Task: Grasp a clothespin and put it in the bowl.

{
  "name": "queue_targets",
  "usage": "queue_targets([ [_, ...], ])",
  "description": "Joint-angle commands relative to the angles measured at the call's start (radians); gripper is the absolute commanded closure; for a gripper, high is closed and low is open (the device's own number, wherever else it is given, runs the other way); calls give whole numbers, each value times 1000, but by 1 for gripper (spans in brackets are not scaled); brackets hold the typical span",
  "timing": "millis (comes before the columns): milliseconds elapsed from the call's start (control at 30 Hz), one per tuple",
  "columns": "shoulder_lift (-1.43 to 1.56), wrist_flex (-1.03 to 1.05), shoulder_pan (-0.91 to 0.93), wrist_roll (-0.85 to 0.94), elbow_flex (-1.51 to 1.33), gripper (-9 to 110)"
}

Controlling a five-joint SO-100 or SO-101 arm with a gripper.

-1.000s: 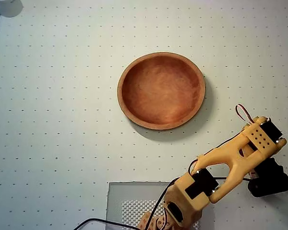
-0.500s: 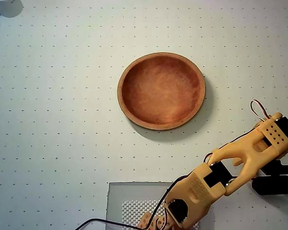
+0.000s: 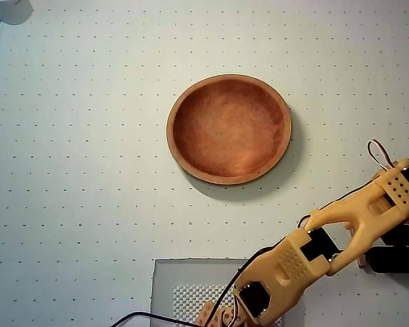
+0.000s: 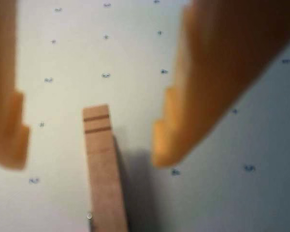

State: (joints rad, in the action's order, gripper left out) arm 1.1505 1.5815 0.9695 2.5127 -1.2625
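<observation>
In the wrist view the clothespin, pale wood with two dark grooves near its tip, lies on the white dotted table. It sits between the two orange fingers of my gripper, which is open, and neither finger touches it. In the overhead view the reddish-brown bowl stands empty at the middle of the table. My gripper is at the right edge, below and to the right of the bowl. The arm hides the clothespin there.
A grey square mat with a meshed patch lies at the bottom of the overhead view, under the arm's base. The arm's base is at the bottom edge. A white object sits in the top left corner.
</observation>
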Motion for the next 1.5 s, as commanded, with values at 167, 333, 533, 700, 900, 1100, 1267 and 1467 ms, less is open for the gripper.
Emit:
queue_targets([
  [167, -40, 15, 28, 5, 127, 85],
  [333, -87, 15, 18, 5, 149, 85],
  [533, -132, 17, 15, 5, 149, 85],
  [700, -153, 11, 15, 6, 149, 85],
  [900, -158, 3, 17, 8, 149, 85],
  [1100, -160, 2, 29, 71, 149, 85],
  [1267, -153, 2, 31, 106, 149, 85],
  [1467, -163, 2, 31, 104, 149, 85],
])
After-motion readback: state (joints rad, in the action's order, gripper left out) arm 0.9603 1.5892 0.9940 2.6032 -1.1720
